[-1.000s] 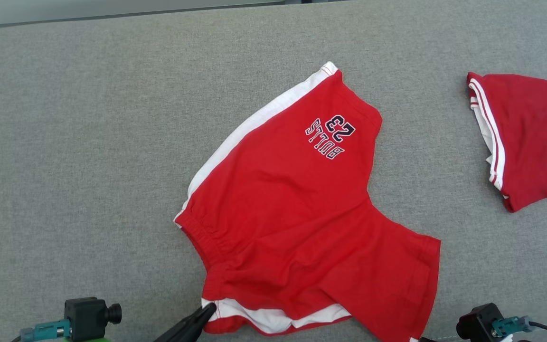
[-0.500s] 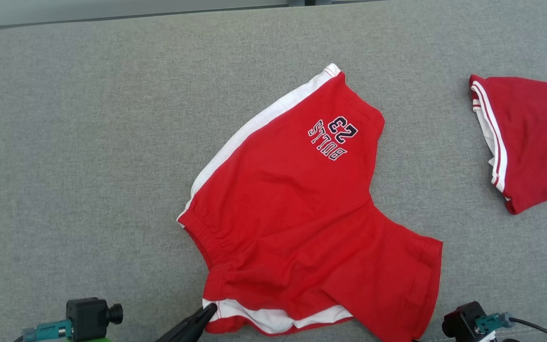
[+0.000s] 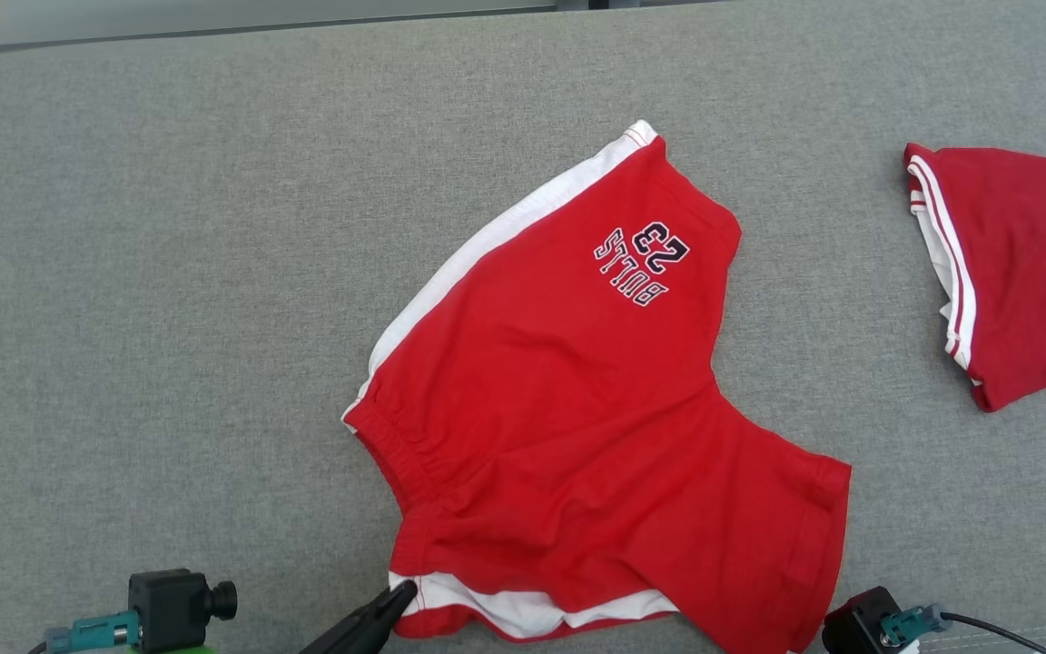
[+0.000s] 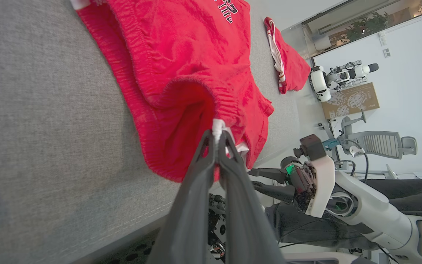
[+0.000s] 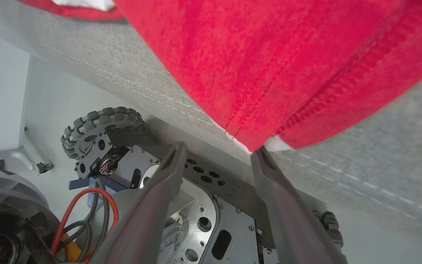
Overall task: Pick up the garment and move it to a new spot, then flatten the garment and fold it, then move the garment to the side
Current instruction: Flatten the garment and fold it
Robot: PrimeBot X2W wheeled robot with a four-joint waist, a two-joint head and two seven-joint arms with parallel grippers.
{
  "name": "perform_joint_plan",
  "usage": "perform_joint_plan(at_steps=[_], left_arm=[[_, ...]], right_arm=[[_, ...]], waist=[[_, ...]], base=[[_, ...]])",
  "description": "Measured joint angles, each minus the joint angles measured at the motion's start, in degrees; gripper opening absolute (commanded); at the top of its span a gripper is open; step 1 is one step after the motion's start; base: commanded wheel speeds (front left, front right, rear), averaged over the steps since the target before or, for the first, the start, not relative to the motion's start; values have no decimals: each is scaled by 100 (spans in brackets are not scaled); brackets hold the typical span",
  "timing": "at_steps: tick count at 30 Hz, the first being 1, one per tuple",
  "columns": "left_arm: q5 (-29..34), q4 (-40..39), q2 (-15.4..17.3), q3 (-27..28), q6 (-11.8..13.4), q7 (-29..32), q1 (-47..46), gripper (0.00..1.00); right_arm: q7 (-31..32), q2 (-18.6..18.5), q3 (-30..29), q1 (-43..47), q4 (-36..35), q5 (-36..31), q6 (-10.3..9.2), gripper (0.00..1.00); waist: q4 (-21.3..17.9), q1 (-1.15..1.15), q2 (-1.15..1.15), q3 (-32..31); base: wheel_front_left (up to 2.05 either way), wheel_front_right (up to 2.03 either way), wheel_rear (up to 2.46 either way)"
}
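Observation:
The garment (image 3: pixel 568 409) is a pair of red shorts with white side stripes and a dark "BULLS 23" print, lying spread on the grey cushion (image 3: pixel 169 318). At its near edge my left gripper (image 3: pixel 403 590) is shut on the white stripe by the waistband; the left wrist view shows the fingertips pinching that white fabric (image 4: pixel 218 126). My right gripper (image 5: pixel 220 150) stands open just below the cushion's front edge. The red leg-hem corner (image 5: pixel 255 141) hangs right at its fingertips, with nothing gripped. The right gripper (image 4: pixel 253 177) also appears in the left wrist view.
A second red garment (image 3: pixel 1022 272) with white trim lies at the right edge of the cushion. The cushion's front edge (image 5: pixel 152 95) runs just above my right fingers, and the robot's wheeled base (image 5: pixel 101 124) sits below it. Bare grey cushion spreads to the left.
My right wrist has moved left along the cushion's front edge, closer to the leg-hem corner. The left gripper keeps its hold in place. The camera view has shifted slightly.

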Motion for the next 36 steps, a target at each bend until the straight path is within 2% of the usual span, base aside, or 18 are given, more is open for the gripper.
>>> perform_joint_plan(at_steps=[3,7,11,14,15,16,17,19,20,21,30,36], left_arm=[[0,-1,0,0,0,0,-4,0],[0,-1,0,2,0,-1,-16,0],[0,-1,0,2,0,-1,-18,0],[0,-2,0,3,0,-1,-20,0],[0,-2,0,3,0,-1,-21,0],[0,-2,0,3,0,-1,-22,0],[0,-2,0,4,0,-1,-23,0],[0,-2,0,3,0,-1,-25,0],[0,-2,0,3,0,-1,-26,0],[0,-2,0,4,0,-1,-27,0],[0,-1,0,21,1,-8,-29,0],[0,24,0,60,1,-18,-28,0]], right_arm=[[-1,27,35,-27,92,0,1,100],[-10,57,49,-70,168,-56,2,100],[-62,62,52,-112,250,-132,51,92],[-122,76,52,-137,313,-194,51,76],[-127,78,49,-147,337,-194,51,63],[-132,80,46,-164,364,-198,49,45],[-144,80,42,-184,392,-210,49,45],[-187,75,26,-221,471,-259,42,21],[-199,73,9,-232,502,-264,40,4],[-237,70,-2,-237,524,-277,37,0],[-330,60,19,-272,474,-268,44,0],[-511,55,-232,-230,-62,287,49,0]], waist=[[7,0,0,3],[11,0,0,9],[8,0,0,18],[3,0,0,23],[2,0,0,25],[0,0,0,26],[-2,0,0,27],[-5,0,0,28],[-7,0,0,28],[-9,0,0,28],[-76,0,0,10],[-132,0,0,-25]], base=[[0,0,0],[0,0,0],[0,0,0],[0,0,0],[0,0,0],[0,0,0],[0,0,0],[0,0,0],[0,0,0],[0,0,0],[0,0,0],[0,0,0]])
